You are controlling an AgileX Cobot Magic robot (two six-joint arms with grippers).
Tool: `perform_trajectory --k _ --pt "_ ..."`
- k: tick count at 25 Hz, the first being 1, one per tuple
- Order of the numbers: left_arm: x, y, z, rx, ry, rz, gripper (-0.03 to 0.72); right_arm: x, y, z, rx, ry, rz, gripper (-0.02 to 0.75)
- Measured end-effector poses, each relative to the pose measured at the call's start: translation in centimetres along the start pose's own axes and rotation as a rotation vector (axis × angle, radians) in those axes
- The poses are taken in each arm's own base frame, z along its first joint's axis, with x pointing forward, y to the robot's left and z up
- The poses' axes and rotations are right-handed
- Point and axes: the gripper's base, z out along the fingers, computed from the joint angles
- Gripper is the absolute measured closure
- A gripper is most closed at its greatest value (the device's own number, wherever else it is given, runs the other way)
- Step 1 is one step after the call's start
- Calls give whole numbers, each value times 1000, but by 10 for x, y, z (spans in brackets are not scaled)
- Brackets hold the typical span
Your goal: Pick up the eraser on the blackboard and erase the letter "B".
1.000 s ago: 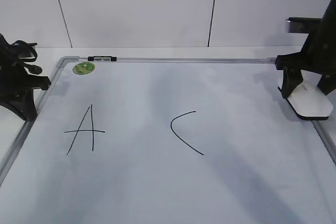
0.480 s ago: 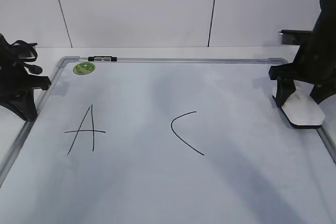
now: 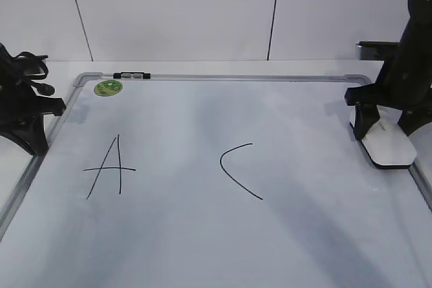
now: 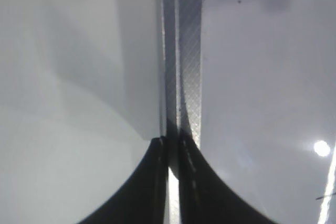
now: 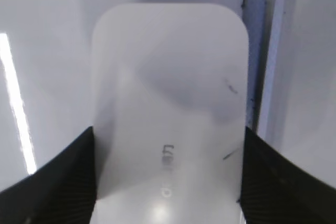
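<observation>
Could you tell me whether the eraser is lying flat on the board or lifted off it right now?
Apparently flat on the whiteboard: the eraser sits at the right edge with no visible gap beneath, the right gripper straddling its sides.

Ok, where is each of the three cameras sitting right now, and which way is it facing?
Exterior view: in front of the whiteboard, looking down at a slant; both arms show, the right gripper at the eraser.
Left wrist view: above the board's left frame edge, looking down; the left gripper shows shut.
Right wrist view: just above the eraser, looking down; dark fingers flank it.
Shared: exterior and right wrist views both show the eraser.
</observation>
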Motion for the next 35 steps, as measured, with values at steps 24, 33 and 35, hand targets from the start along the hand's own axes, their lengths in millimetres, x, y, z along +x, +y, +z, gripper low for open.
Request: perform_trajectory --k 24,33,35 --pt "0 0 0 5 2 -3 672 -2 1 -5 1 75 16 141" --pt "0 0 0 5 4 -3 672 -14 5 -24 -42 14 29 141" --pt "0 0 0 5 4 -3 672 -14 5 -24 -42 14 29 141"
